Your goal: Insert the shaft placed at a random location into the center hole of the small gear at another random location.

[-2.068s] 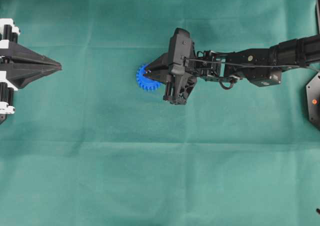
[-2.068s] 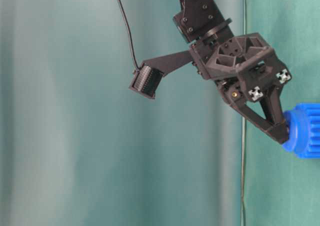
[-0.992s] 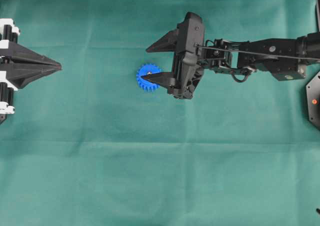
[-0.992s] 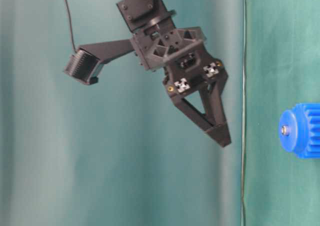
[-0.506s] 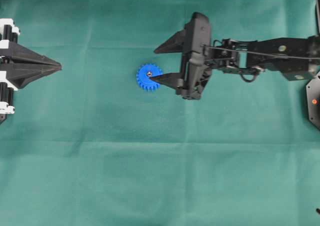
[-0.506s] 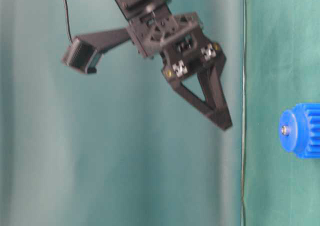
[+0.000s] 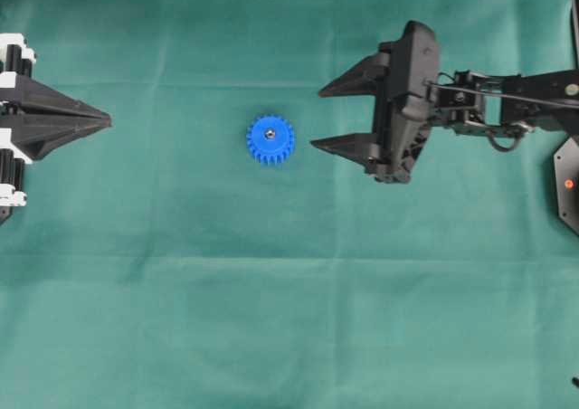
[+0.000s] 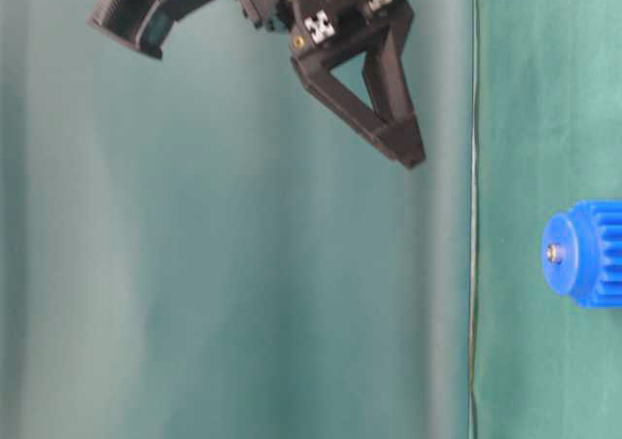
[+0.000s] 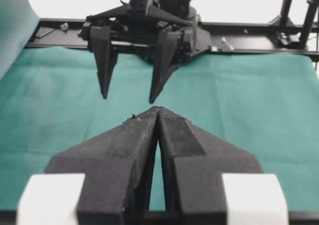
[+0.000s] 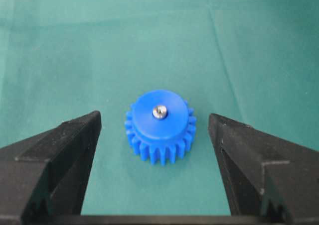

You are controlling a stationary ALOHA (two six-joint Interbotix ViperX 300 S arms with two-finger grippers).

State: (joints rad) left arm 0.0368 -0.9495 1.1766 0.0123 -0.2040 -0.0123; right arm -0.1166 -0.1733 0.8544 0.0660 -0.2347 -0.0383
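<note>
The table (image 7: 271,318), covered in green cloth, carries only the small gear (image 7: 270,139), which lies flat near the middle with its hub facing up. The right pincer (image 7: 318,118) hangs to the right of the gear and clear above it, jaws spread wide and holding nothing. The left pincer (image 7: 107,118) rests at the left edge with its jaws pressed together, well apart from the gear. The shaft (image 10: 159,111) stands in the center hole (image 10: 159,112), only its shiny end showing above the blue hub. The insertion looks done, so the step in hand is judged to be the retreat: the right arm does best to draw away with its jaws wide, clear of the teeth, so nothing nudges the gear or tips the pin
</note>
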